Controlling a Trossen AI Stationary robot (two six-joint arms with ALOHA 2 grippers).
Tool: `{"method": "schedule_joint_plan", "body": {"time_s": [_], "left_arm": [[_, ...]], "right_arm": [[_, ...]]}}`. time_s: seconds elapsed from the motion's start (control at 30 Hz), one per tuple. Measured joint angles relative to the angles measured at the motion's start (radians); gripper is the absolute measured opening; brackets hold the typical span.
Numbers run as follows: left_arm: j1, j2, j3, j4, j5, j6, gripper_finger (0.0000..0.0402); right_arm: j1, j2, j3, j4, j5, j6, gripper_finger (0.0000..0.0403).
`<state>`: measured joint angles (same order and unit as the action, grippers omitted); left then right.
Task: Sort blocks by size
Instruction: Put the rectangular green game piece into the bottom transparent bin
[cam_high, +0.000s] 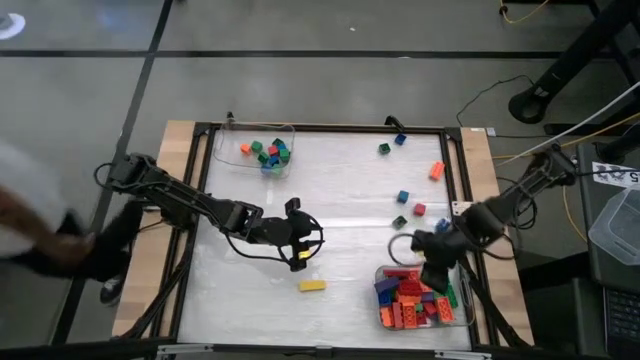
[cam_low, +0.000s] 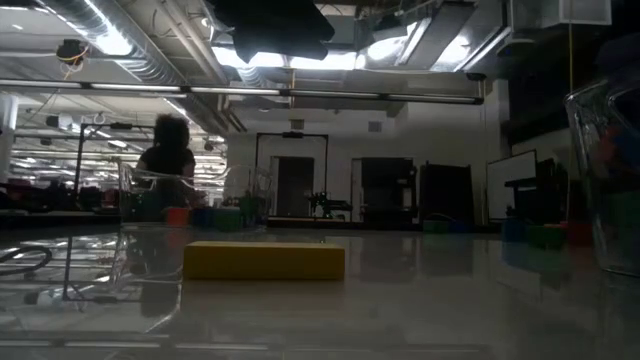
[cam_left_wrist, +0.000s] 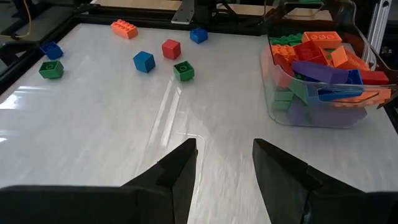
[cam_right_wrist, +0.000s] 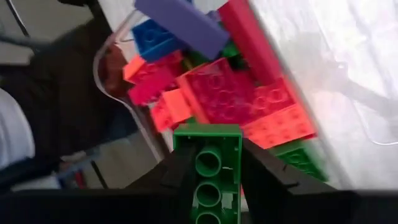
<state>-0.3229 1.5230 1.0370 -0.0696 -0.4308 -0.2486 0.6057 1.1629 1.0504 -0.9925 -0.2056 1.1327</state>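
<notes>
- The right gripper hangs over the clear tray of long blocks at the table's right front corner — a green brick sits between its fingers.
- The left gripper waits mid-table, jaws apart and empty — a yellow brick lies nearby.

Overhead light falls evenly on the white table, leaving a pale sheen across its middle in the view from above, while a blurred shape smears the edge at 9 o'clock. At table height the room sits dim and backlit: ceiling lights burn out at 11 and 1 o'clock, and the yellow block shows dark above its own reflection. A streak of glare crosses the tabletop before the left wrist camera. The right wrist picture is soft with motion blur, its heaped bricks smeared.
</notes>
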Motion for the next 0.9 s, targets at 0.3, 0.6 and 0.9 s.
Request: {"method": "schedule_joint_plan", "body": {"time_s": [0.3, 0.6, 0.9], "left_arm": [[0.0, 0.0, 0.0, 0.001, 0.0, -0.007, 0.0145], [-0.004, 0.0, 0.0, 0.0, 0.002, -0.011, 0.0145], [-0.022, 0.001, 0.0, -0.021, 0.004, -0.025, 0.0145]], "right_arm": [[0.171, 0.0, 0.0, 0.11, 0.124, 0.18, 0.0134], [0.179, 0.005, 0.001, 0.047, 0.261, 0.258, 0.0205], [0.209, 0.091, 0.001, 0.053, 0.22, 0.199, 0.0227]]}}
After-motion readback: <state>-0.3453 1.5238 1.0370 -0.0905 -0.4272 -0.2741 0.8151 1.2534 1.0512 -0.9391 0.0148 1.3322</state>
